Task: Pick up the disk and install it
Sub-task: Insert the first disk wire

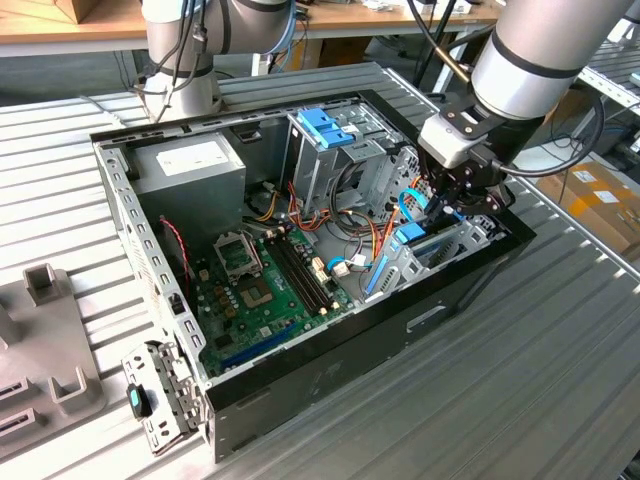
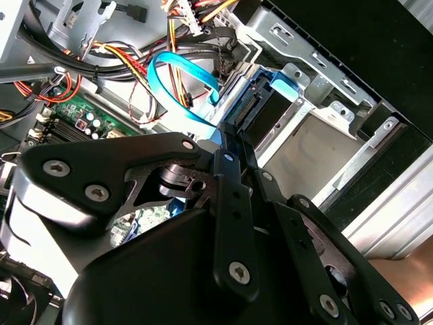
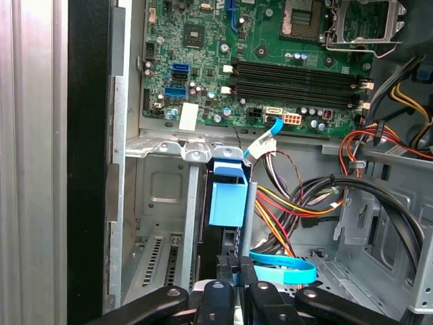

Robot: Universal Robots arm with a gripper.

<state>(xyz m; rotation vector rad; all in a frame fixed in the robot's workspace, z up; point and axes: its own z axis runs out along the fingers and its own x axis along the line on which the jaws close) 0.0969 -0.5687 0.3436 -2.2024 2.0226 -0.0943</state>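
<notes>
On the exterior view's left, grey fixtures (image 1: 45,320) are lying on the slatted table (image 1: 560,400), and a hinged metal bracket (image 1: 160,395) is leaning at the near corner of the open case (image 1: 330,385). Behind the case, a second arm's base (image 1: 180,70) is standing on the table. Inside the case, going rightward, the power supply (image 1: 190,165) is sitting at the back and the green board (image 1: 255,290) is lying flat with its socket and memory slots facing up. Past the board, a metal cage (image 1: 335,170) is standing upright with a blue latch (image 1: 325,125) resting on top, and red, yellow and black wires (image 1: 350,240) are spilling out below it. At the case's right end, the arm (image 1: 540,60) is reaching down from above, and the claw (image 1: 447,208) is hanging inside the drive bay (image 1: 475,235), just beside the case wall.

The disk (image 1: 412,237) is standing on edge in that bay, between its metal walls (the light-blue rail is showing most clearly). In the first wrist view the disk (image 3: 226,196) is sitting in its slot, and the claw (image 3: 234,265) is pinching a blue flat cable beside it, the fingers (image 3: 218,271) drawn tight together with only a sliver of blue between them. In the second wrist view the claw (image 2: 233,139) is close to the disk (image 2: 260,112) at its rail, and the blue flat cable (image 2: 179,74) is looping just beside it.
</notes>
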